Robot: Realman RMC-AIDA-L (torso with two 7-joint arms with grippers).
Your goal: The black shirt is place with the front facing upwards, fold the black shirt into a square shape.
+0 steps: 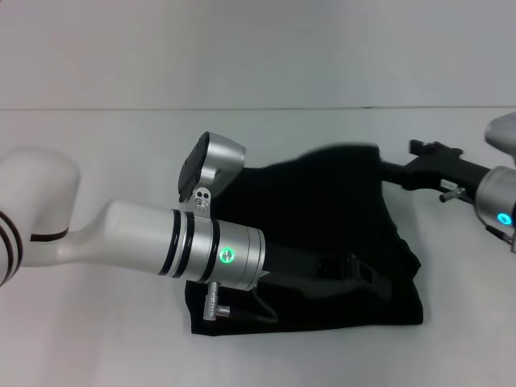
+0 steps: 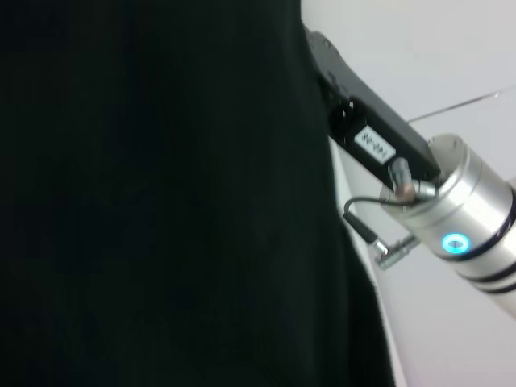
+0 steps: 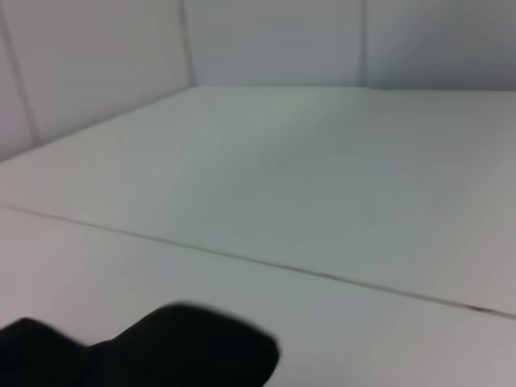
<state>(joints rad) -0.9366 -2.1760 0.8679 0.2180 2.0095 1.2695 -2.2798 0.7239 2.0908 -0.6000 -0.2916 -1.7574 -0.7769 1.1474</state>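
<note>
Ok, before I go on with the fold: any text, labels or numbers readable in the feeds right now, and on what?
Nothing can be read.
Small white sticker on the right gripper body, left wrist view: dark marks, too small and blurred to read.
The black shirt: no lettering or neck label shows in any view.
The left gripper over the shirt: no marking visible.
The table: no text.

No legible text — label unreadable.
</note>
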